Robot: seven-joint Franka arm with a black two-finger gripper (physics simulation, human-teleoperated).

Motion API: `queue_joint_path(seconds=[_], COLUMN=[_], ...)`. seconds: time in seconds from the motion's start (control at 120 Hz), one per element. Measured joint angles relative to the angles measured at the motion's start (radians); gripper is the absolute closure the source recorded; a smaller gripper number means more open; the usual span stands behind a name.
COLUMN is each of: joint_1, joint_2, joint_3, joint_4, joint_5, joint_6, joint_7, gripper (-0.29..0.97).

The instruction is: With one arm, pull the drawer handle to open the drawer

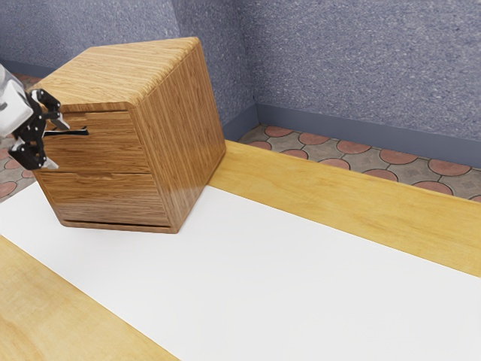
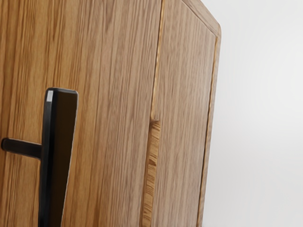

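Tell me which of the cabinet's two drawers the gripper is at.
The upper drawer: its black handle sits level with the gripper at the front of the cabinet. The lower drawer lies beneath, below the gripper's height.

White-topped wooden table [image 1: 301,286] beside a tiled floor [image 1: 361,154] and grey wall [image 1: 361,53]

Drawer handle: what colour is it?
The drawer handle is plain black, against the brown wood-grain drawer front. The wrist view shows it best.
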Motion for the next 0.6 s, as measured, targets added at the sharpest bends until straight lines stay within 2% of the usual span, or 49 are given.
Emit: queue_joint_path(seconds=[0.508,0.6], joint_1=[-0.004,-0.003], joint_2=[0.002,0.003], joint_3=[0.009,0.009], joint_4=[-0.006,-0.007], joint_5=[0.000,-0.001], joint_6=[-0.004,-0.003], joint_7=[-0.008,-0.011], gripper=[0.00,0.05])
